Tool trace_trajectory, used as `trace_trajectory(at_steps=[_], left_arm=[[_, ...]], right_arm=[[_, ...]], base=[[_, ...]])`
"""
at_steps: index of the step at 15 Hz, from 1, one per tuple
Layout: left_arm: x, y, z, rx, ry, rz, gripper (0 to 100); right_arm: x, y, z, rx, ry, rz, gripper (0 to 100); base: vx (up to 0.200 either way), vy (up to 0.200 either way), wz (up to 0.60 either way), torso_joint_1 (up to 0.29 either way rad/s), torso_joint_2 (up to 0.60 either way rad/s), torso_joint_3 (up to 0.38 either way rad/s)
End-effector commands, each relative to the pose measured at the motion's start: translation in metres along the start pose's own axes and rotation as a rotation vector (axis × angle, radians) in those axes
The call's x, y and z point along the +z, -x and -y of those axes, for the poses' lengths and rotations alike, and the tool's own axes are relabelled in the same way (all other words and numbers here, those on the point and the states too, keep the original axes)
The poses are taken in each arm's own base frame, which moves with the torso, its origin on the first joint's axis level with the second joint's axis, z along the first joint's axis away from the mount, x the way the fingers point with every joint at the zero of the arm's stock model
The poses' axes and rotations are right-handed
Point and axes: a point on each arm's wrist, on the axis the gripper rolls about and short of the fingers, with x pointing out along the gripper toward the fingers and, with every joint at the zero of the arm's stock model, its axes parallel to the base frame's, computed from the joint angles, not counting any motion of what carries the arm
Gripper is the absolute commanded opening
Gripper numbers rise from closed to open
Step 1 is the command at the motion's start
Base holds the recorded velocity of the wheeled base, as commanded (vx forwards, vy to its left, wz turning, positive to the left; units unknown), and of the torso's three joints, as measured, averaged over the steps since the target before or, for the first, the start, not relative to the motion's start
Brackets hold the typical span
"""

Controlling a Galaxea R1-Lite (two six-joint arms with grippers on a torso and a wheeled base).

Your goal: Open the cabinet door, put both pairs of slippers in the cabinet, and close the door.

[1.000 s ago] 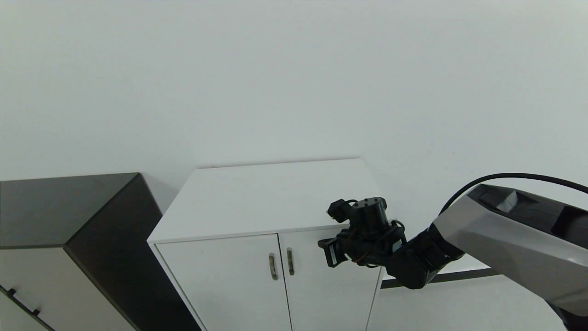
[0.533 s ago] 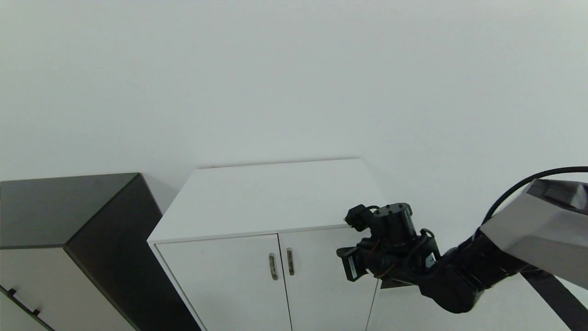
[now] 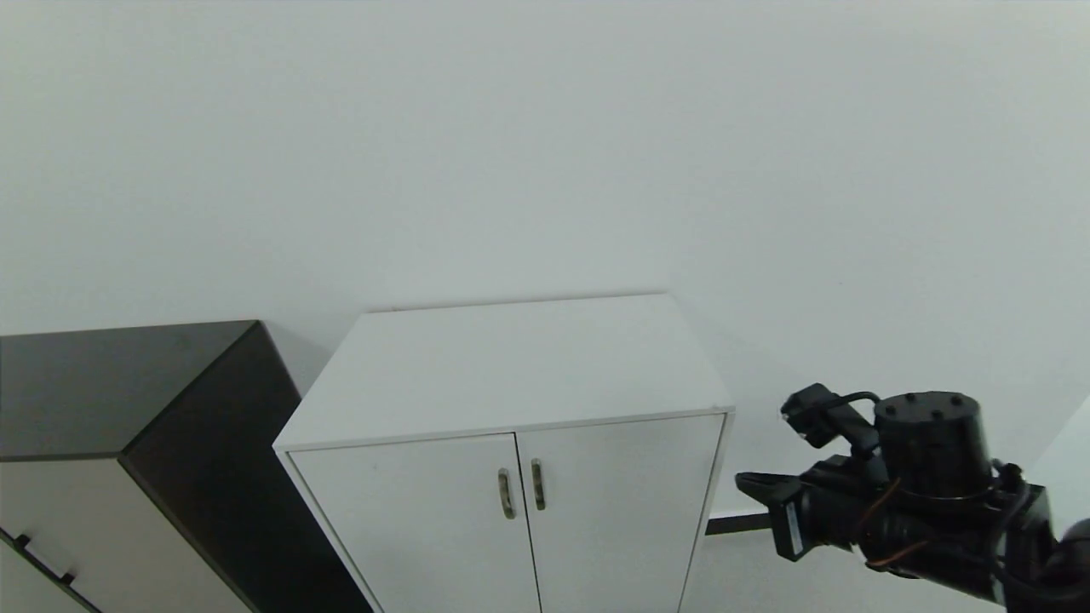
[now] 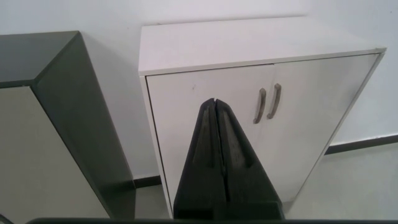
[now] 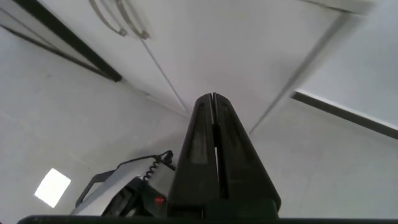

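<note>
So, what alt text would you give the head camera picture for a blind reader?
A white cabinet stands against a pale wall with both doors shut, two slim handles side by side at the middle. The robot's right tool, black and shut, hangs off the cabinet's right side, not touching it; a dark cabinet stands at its left.

Right hand (image 5: 214, 98), pressed closed, points toward cabinet (image 5: 236, 43).

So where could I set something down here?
The white two-door cabinet has a bare top, wall to front edge. The dark cabinet beside it is bare on top too. Crowded: right of the white cabinet, where the right gripper hangs.
</note>
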Motion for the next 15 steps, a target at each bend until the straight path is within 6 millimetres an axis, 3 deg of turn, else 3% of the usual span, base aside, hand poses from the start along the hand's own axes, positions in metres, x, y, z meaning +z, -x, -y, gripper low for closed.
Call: trace_trajectory(at_steps=[1, 15], left_arm=[[0.0, 0.0, 0.0, 0.0, 0.0, -0.001, 0], [0.0, 0.0, 0.0, 0.0, 0.001, -0.001, 0]], right_arm=[[-0.004, 0.044, 0.013, -0.079, 0.006, 0.063, 0], [-0.09, 0.155, 0.008, -0.206, 0.001, -0.021, 0]], base=[[0.0, 0.0, 0.0, 0.0, 0.0, 0.0], [0.0, 0.0, 0.0, 0.0, 0.0, 0.0]])
